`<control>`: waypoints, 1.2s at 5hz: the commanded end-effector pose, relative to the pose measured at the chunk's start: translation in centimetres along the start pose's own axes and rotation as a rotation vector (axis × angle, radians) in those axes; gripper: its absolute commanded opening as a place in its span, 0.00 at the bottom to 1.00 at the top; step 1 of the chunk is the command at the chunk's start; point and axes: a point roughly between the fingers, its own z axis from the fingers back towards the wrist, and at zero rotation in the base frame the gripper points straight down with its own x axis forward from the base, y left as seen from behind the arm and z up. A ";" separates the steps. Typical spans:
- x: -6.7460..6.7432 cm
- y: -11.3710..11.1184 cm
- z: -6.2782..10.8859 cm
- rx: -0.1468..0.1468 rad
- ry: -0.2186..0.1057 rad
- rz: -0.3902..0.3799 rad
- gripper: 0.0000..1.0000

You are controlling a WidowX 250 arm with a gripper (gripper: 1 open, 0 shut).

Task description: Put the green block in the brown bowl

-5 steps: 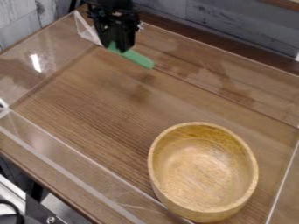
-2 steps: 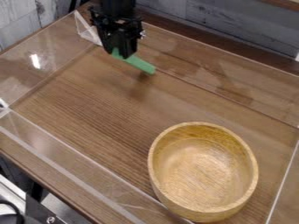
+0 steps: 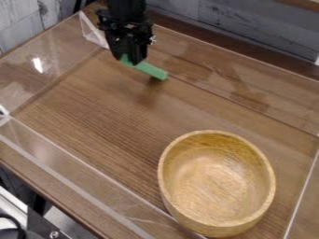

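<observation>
Wood-grain planks made up the surface [image 3: 112, 112], fenced by low clear walls, with pale boards showing behind it. Above its far left part hung the green block [image 3: 151, 71], a short flat bar set at a slant, its near end free and its far end tucked under the dark hand [image 3: 129, 58]. That hand pointed straight down over the block, its fingers partly apart and low about the block's upper end. The fingers already pressed the block's sides, and the block looked to be lifted off the wood rather than resting on it.

Well apart from both, toward the near right corner, sat the brown bowl [image 3: 185, 147], round, thick-rimmed and with nothing in it.

As a judgement, the task stood at its carrying stage: the block appeared grasped and lifted, and the carry toward the bowl was just beginning. Carrying the block on to the bowl and letting it go inside remained to be done.
</observation>
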 end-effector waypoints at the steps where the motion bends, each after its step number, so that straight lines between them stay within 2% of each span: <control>1: 0.5 -0.1 1.0 0.013 -0.037 -0.014 0.00; 4: 0.7 -0.1 0.8 0.003 -0.038 -0.035 0.00; 5: -0.5 -5.0 0.6 -0.021 -0.019 -0.142 0.00; 6: -1.5 -10.0 1.2 -0.033 -0.010 -0.231 0.00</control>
